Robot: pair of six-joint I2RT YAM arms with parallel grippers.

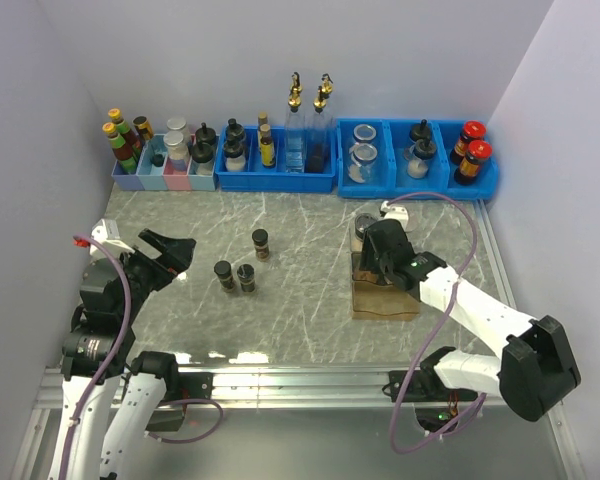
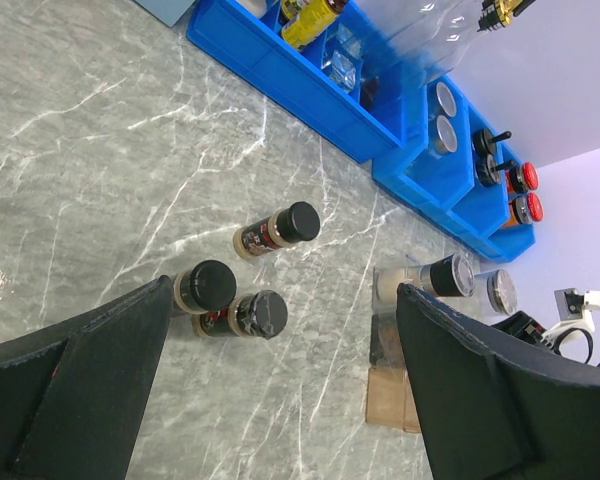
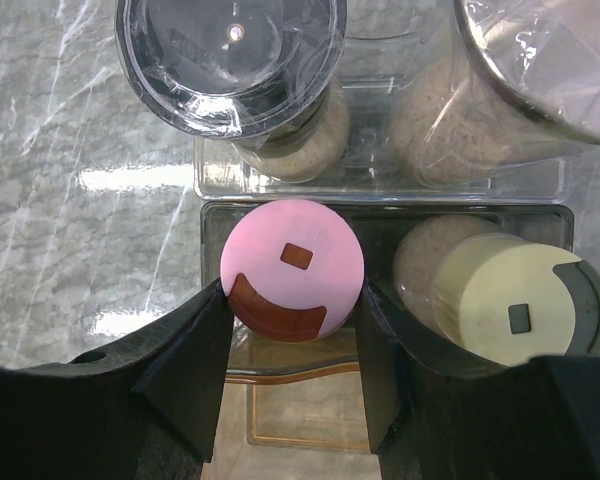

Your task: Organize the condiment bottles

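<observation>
Sorting is looking roughly half done
On the surface [image 1: 310, 300], the clear rack [image 1: 385, 298] is holding four jars. The right claw [image 3: 295, 300] is pinching the pink-lidded jar [image 3: 292, 262] in a near slot, the left claw [image 1: 172, 250] is hovering spread — three black-lidded jars [image 1: 223, 272] are standing loose mid-surface.

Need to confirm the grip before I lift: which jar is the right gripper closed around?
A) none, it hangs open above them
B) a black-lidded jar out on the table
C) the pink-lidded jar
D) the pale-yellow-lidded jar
C: in the right wrist view the right gripper has a finger against each side of the pink-lidded jar, while the pale-yellow-lidded jar stands free beside it.
</observation>
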